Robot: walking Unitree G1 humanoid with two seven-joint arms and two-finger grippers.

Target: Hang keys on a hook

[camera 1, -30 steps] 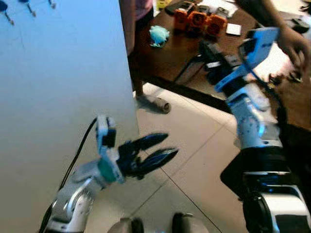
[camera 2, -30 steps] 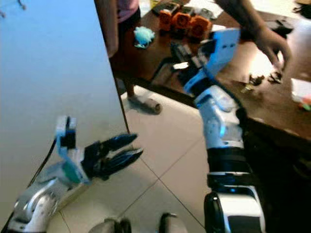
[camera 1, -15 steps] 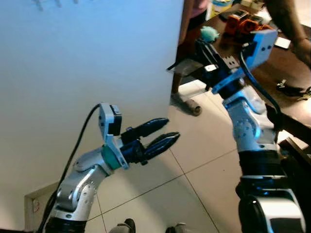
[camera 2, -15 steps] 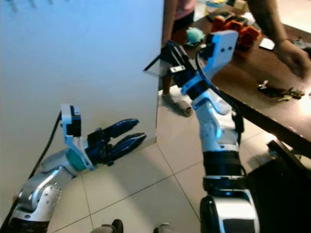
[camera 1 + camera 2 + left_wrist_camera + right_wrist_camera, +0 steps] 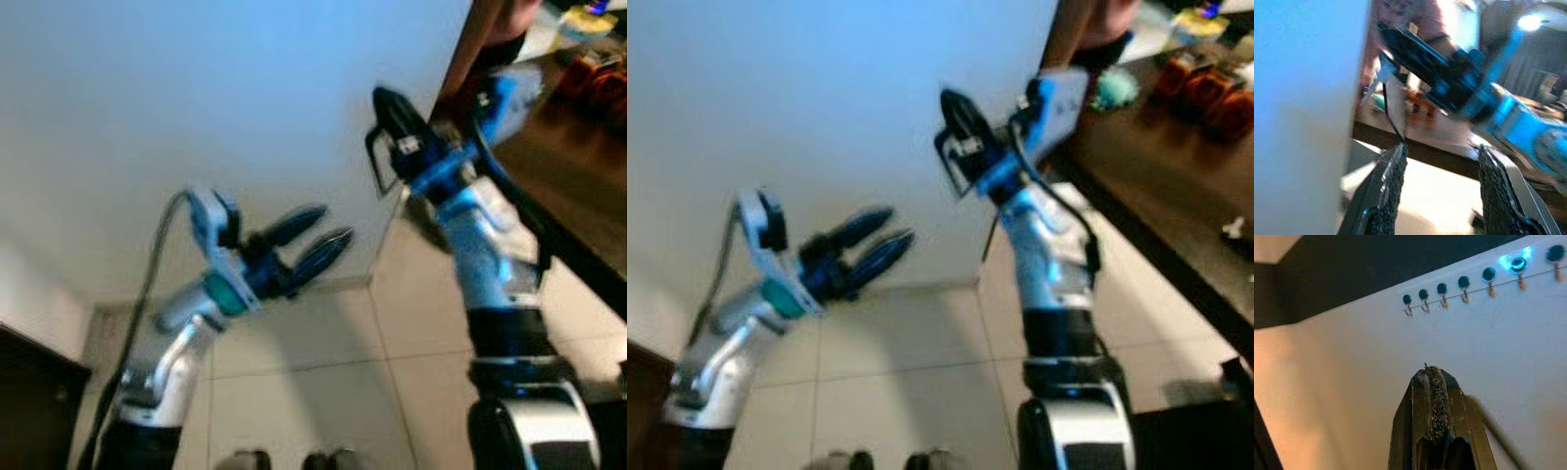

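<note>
A row of several small blue-headed hooks (image 5: 1464, 283) runs along the top of a white board (image 5: 196, 98). My right gripper (image 5: 1434, 382) is raised in front of that board, below the hooks, its fingers pressed together. A thin black loop (image 5: 377, 168) hangs under it, also visible as a cord (image 5: 1392, 122) in the left wrist view. The blur keeps me from making out any keys on it. My left gripper (image 5: 336, 222) is lower and to the left, open with nothing between its fingers (image 5: 1393, 171).
A dark brown table (image 5: 1136, 166) stands to the right with orange objects (image 5: 1195, 83) and a teal fluffy thing (image 5: 1112, 88). A person (image 5: 1097, 20) stands at the board's right edge. Dark furniture (image 5: 29, 392) sits at the lower left. Pale floor tiles (image 5: 323, 343) lie below.
The camera has swung left, so the board takes up more of the eye views and the table slides off right. Both grippers are closer together than before.
</note>
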